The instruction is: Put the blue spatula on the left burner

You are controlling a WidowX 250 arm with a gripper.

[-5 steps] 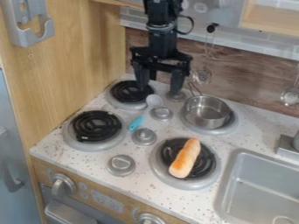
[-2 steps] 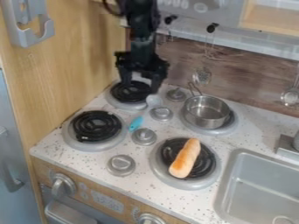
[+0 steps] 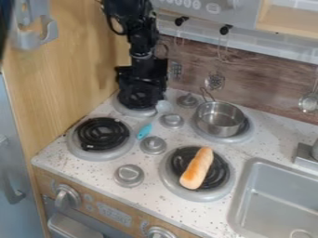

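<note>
My gripper (image 3: 142,96) hangs over the back left burner, its dark tips blending with the black coil beneath. Just to its right and in front lies the spatula, a small utensil with a blue handle (image 3: 144,131) and a grey rounded head (image 3: 164,107). It rests on the speckled stovetop between the left burners and the metal knobs. The front left burner (image 3: 102,135), a black coil in a grey ring, has nothing on it.
A bread roll (image 3: 197,168) lies on the front right burner. A metal pot (image 3: 220,119) stands on the back right burner. Several knobs (image 3: 153,145) rise between the burners. The sink (image 3: 276,204) is at the right, a wooden side wall (image 3: 68,79) at the left.
My gripper has moved left and down, from behind the spatula's head to over the back left burner. The spatula, roll and pot have stayed in place.
</note>
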